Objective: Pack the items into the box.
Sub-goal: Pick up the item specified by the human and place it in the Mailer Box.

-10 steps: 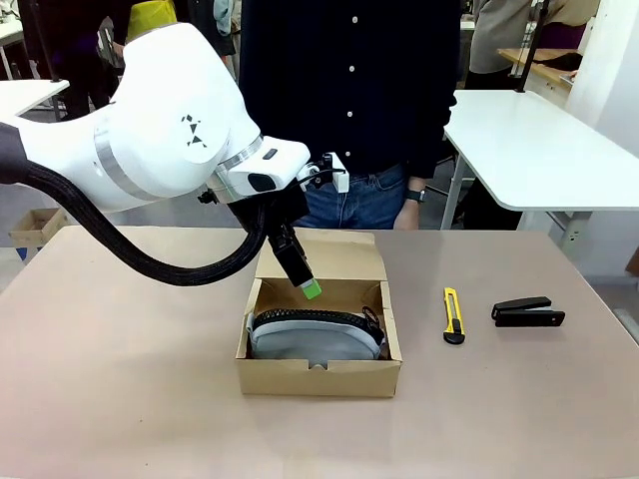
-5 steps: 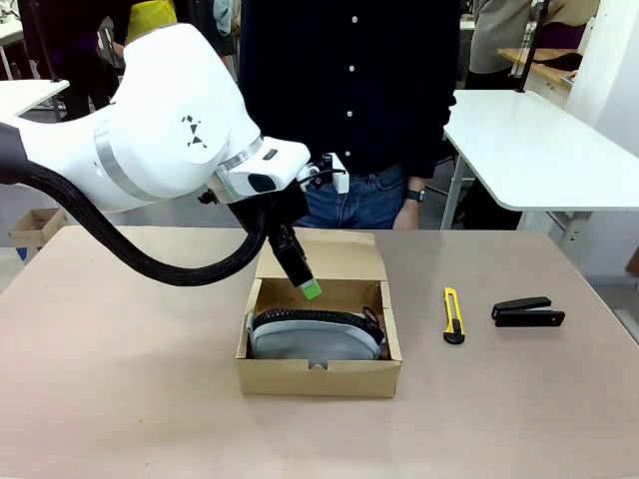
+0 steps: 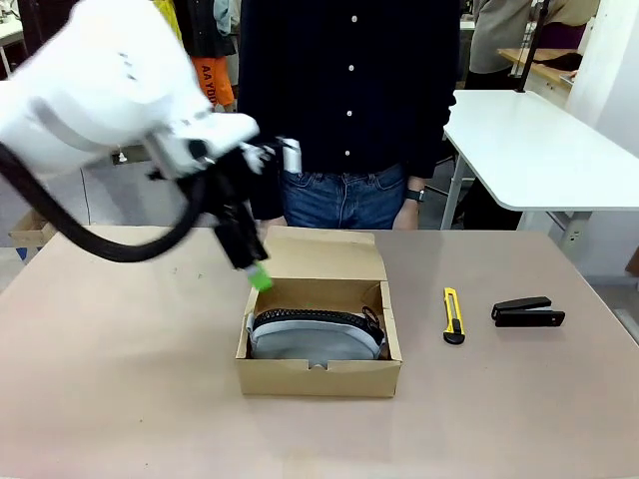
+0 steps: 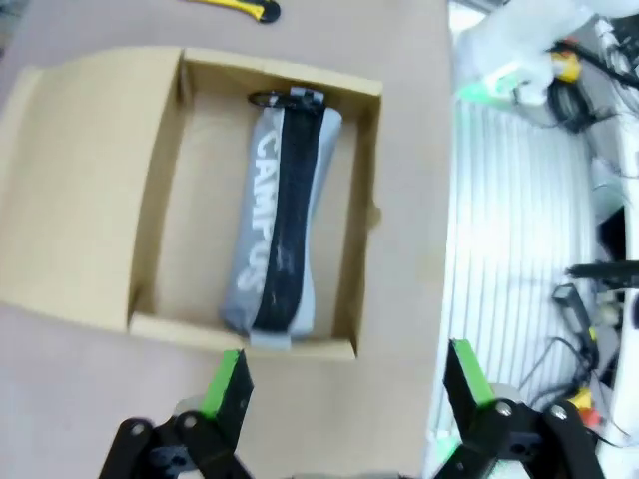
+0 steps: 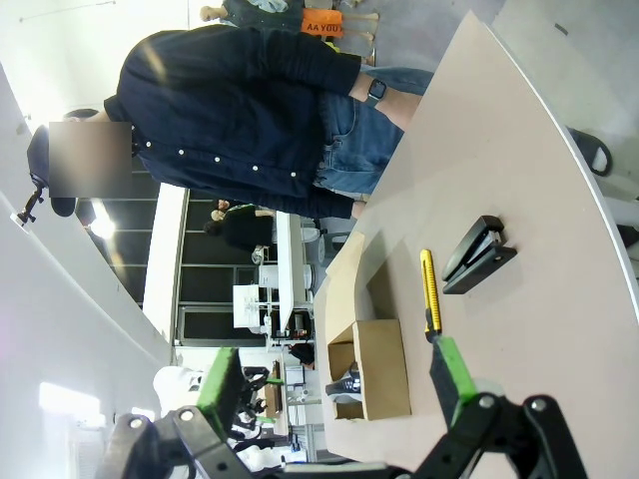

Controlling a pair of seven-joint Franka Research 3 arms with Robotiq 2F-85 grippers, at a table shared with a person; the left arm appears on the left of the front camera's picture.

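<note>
I am retracting my left gripper (image 4: 347,374), fingers spread and empty, up and leftward off the box (image 3: 319,377). Pouch (image 3: 316,335) is lying inside; stapler (image 3: 527,312) is awaiting packing.

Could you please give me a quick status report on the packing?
Left gripper open, empty, by the box. Right gripper open, empty. Pouch in the box; stapler on the table, not yet packed. Utility knife lies between box and stapler.
</note>
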